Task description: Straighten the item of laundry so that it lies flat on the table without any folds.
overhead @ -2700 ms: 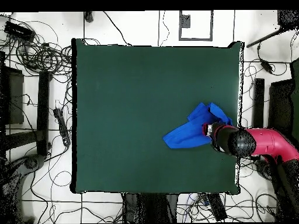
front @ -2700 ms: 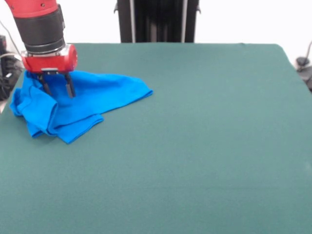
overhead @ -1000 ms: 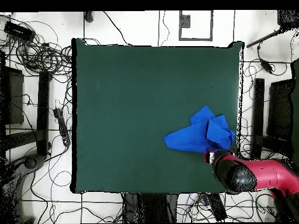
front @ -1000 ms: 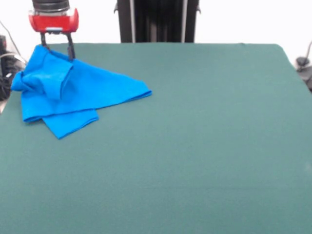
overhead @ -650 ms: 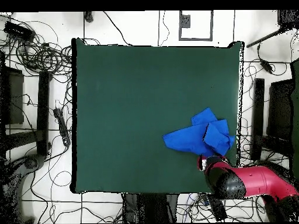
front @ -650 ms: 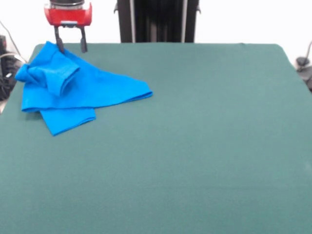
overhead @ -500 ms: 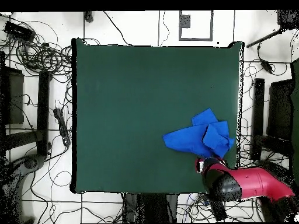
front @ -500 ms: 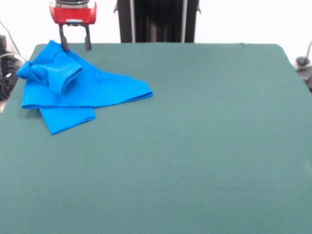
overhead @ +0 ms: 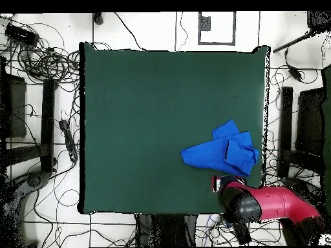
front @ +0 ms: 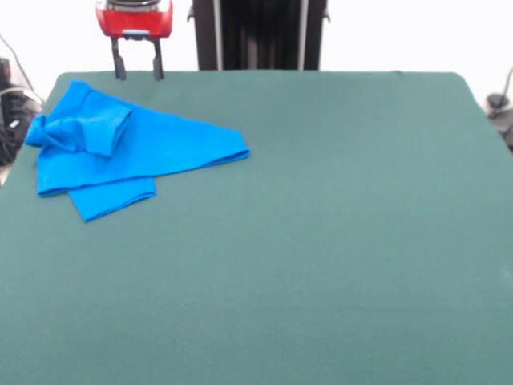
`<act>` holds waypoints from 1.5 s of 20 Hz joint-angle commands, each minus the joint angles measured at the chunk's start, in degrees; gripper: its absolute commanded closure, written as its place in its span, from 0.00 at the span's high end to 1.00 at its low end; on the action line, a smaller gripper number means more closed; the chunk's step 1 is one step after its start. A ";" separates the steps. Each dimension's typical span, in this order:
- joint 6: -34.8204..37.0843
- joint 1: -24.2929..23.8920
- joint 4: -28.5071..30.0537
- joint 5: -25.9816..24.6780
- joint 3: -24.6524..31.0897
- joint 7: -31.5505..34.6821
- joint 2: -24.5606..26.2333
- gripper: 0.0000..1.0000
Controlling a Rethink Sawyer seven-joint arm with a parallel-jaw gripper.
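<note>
One table (front: 337, 241), one item of laundry (front: 120, 148), one arm and one gripper (front: 137, 69) make up the scene.

The table, dark green, fills nearly the whole front view. The overhead view alone shows its full outline and the pale floor around it, strewn with many black cables (overhead: 39, 61).

The red and black arm (overhead: 268, 205) is seen along its length only from overhead, where it reaches in over the table's edge at the lower right of that picture. The front view shows just its red wrist at the top edge.

The item of laundry (overhead: 223, 154) is a bright blue shirt lying crumpled at the far left of the table in the front view, close to the left edge. It is folded over on itself: one layer juts out toward the near side, a bunched sleeve sits on top at the left, and a long point runs right. No print is visible in either view.

The gripper (overhead: 217, 183) hangs above the table's far edge, just beyond the shirt and clear of it. Its two dark fingers (front: 119, 66) stand well apart, and there is nothing between them.
</note>
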 commanded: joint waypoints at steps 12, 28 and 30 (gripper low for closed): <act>8.15 5.06 -15.37 7.81 1.00 -2.25 7.30 1.00; 5.46 5.40 -17.93 5.39 -0.20 -2.48 11.71 1.00; 4.32 5.45 -17.64 4.76 -0.64 -1.88 12.26 1.00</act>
